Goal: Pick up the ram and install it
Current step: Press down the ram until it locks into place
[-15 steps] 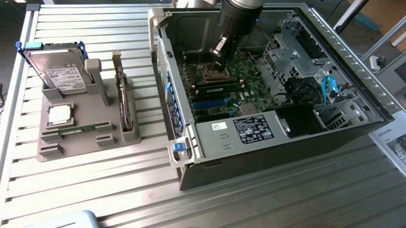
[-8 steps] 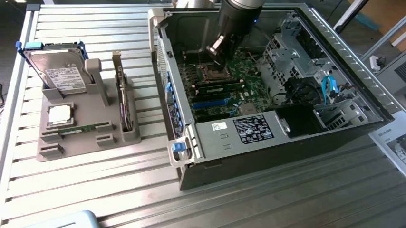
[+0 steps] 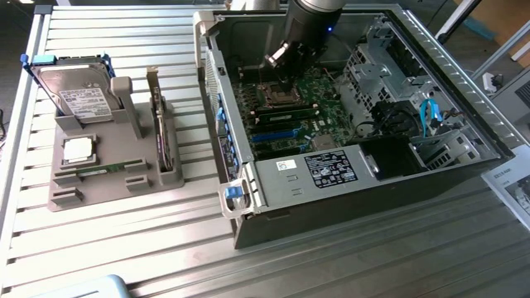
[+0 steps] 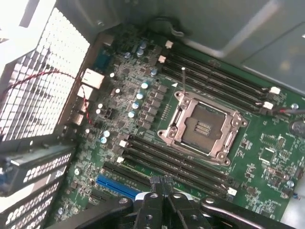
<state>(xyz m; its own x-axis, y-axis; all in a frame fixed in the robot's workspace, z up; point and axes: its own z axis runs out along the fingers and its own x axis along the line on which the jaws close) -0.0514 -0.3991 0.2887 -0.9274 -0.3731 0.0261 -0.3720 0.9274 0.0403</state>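
The ram (image 3: pixel 114 167) is a narrow green stick lying flat in the grey holder (image 3: pixel 103 186) at the exterior view's left, outside the computer. My gripper (image 3: pixel 283 79) hangs inside the open computer case (image 3: pixel 331 171), far from the ram, just above the motherboard by the CPU socket (image 3: pixel 277 94). In the wrist view my gripper (image 4: pixel 164 188) has its fingers (image 4: pixel 148 210) pressed together with nothing seen between them. It hovers over the black memory slots (image 4: pixel 176 162) beside the empty socket (image 4: pixel 202 126). More memory slots (image 4: pixel 214 78) lie on the socket's other side.
The holder also carries a silver hard drive (image 3: pixel 79 93), a CPU chip (image 3: pixel 79 149) and an upright card (image 3: pixel 157 121). Case walls, a drive cage (image 3: pixel 377 74) and cables (image 3: pixel 426 118) ring the motherboard. A perforated back panel (image 4: pixel 43 81) stands close to the gripper.
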